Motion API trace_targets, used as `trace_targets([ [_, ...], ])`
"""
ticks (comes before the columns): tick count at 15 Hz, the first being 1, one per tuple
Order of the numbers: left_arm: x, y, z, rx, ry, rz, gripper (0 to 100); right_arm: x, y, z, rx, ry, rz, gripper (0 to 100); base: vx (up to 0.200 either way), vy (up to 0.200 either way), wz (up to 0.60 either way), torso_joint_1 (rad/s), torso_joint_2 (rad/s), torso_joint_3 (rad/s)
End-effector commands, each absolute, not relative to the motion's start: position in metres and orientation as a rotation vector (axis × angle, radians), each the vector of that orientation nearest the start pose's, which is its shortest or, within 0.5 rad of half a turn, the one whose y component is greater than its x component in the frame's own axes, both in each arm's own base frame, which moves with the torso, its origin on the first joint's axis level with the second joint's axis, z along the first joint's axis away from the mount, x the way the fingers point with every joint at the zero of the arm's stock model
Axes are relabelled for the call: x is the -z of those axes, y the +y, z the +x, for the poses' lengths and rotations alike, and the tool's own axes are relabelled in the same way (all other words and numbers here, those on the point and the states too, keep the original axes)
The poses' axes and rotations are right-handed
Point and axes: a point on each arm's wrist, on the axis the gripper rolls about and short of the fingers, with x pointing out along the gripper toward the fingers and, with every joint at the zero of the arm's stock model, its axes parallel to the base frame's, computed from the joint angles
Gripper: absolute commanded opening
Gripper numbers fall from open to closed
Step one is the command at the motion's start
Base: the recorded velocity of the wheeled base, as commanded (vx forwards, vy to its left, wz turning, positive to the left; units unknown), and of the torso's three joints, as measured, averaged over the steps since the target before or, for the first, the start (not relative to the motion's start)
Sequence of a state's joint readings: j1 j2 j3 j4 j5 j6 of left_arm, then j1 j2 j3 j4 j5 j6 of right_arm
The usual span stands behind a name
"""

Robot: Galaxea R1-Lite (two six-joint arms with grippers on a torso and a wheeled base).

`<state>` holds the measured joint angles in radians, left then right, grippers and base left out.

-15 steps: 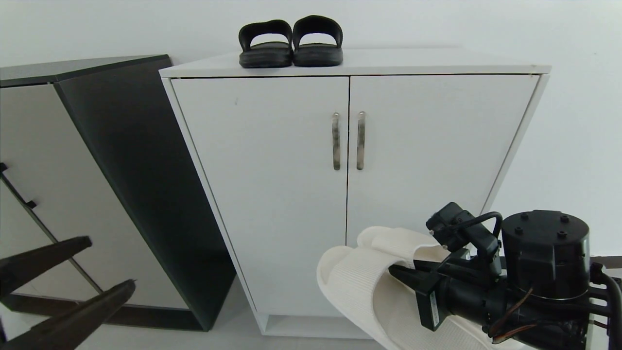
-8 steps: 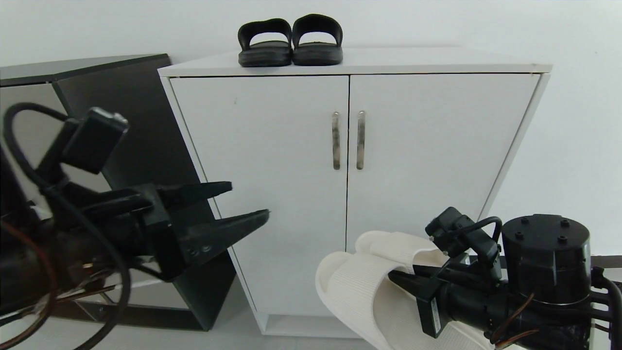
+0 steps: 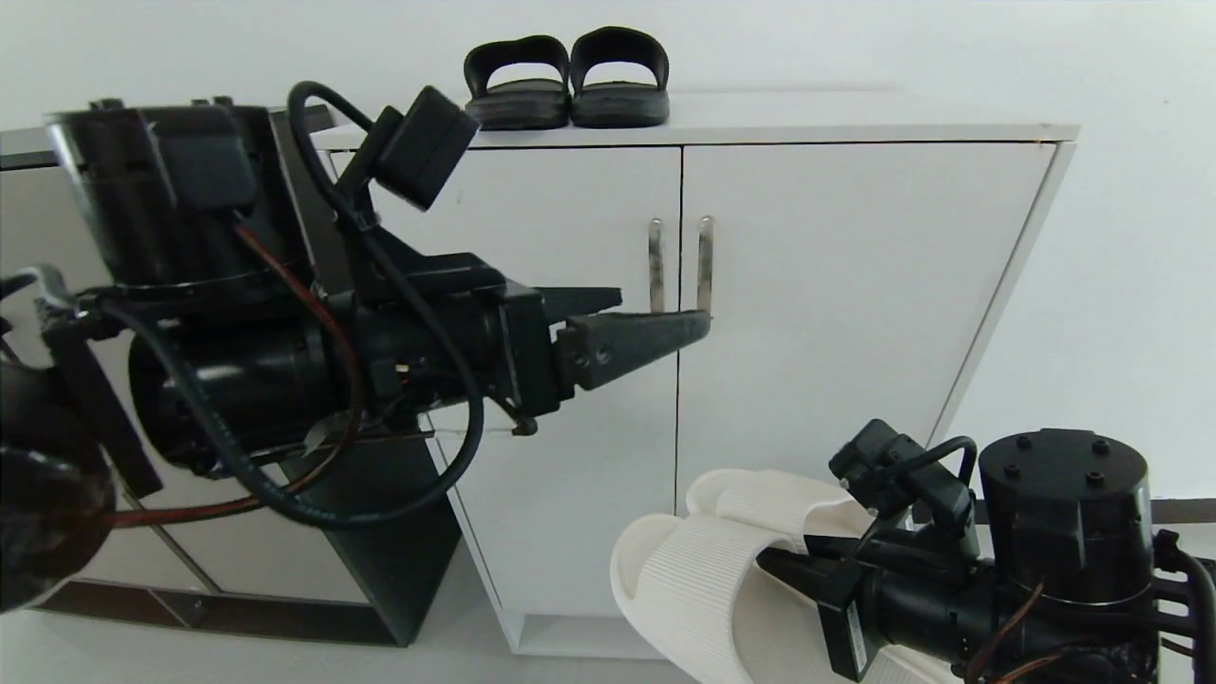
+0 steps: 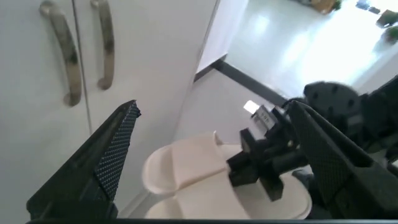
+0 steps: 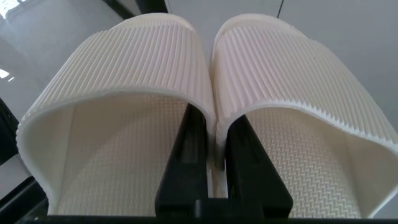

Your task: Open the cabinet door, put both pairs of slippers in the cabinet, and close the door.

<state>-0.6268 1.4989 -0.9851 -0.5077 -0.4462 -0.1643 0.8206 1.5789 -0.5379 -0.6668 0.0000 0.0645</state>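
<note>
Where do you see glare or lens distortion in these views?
Head view: the white two-door cabinet splays wider toward its top, likely wide-angle perspective. Left wrist view: bright glare washes the glossy floor. Right wrist view: the ribbed cream slippers are evenly lit, no glare.

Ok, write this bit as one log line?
doors: shut | left claw: open, near handles | right claw: shut on white slippers | black slippers: on cabinet top

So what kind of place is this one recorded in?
Probably an indoor room staged like a home entryway: a white two-door cabinet stands against a plain white wall, black slippers sit on its top, and a dark cabinet stands beside it.
</note>
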Motion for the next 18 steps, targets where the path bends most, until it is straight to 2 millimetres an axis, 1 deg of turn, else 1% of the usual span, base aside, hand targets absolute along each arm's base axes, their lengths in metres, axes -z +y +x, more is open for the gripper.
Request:
trace_targets([
  [1,-0.283,-0.185,0.235,1.142,0.140,-0.222,100,-0.149,0.184,0.171,-0.798,0.380,-0.094,0,0.000,0.000,0.00,0.000,0.00,0.000],
  [3,-0.291,-0.192,0.242,1.222,0.183,-0.297,100,-0.150,0.183,0.171,-0.797,0.378,-0.094,0,0.000,0.000,0.00,0.000,0.00,0.000],
  [4,-0.293,-0.194,0.245,1.235,0.200,-0.319,100,-0.150,0.183,0.170,-0.797,0.377,-0.093,0,0.000,0.000,0.00,0.000,0.00,0.000],
  [6,-0.291,-0.204,0.258,1.230,0.213,-0.337,100,-0.149,0.183,0.170,-0.798,0.382,-0.095,0,0.000,0.000,0.00,0.000,0.00,0.000],
  [8,-0.293,-0.209,0.267,1.225,0.197,-0.335,100,-0.147,0.181,0.168,-0.820,0.389,-0.100,0,0.000,0.000,0.00,0.000,0.00,0.000],
  [10,-0.286,-0.214,0.275,1.173,0.194,-0.318,100,-0.147,0.180,0.167,-0.831,0.386,-0.109,0,0.000,0.000,0.00,0.000,0.00,0.000],
  [11,-0.283,-0.214,0.280,1.151,0.188,-0.304,100,-0.147,0.180,0.167,-0.836,0.388,-0.108,0,0.000,0.000,0.00,0.000,0.00,0.000],
  [15,-0.284,-0.212,0.290,1.093,0.181,-0.303,100,-0.148,0.179,0.165,-0.841,0.383,-0.108,0,0.000,0.000,0.00,0.000,0.00,0.000],
  [18,-0.280,-0.209,0.304,1.027,0.169,-0.275,100,-0.148,0.179,0.165,-0.842,0.385,-0.108,0,0.000,0.000,0.00,0.000,0.00,0.000],
])
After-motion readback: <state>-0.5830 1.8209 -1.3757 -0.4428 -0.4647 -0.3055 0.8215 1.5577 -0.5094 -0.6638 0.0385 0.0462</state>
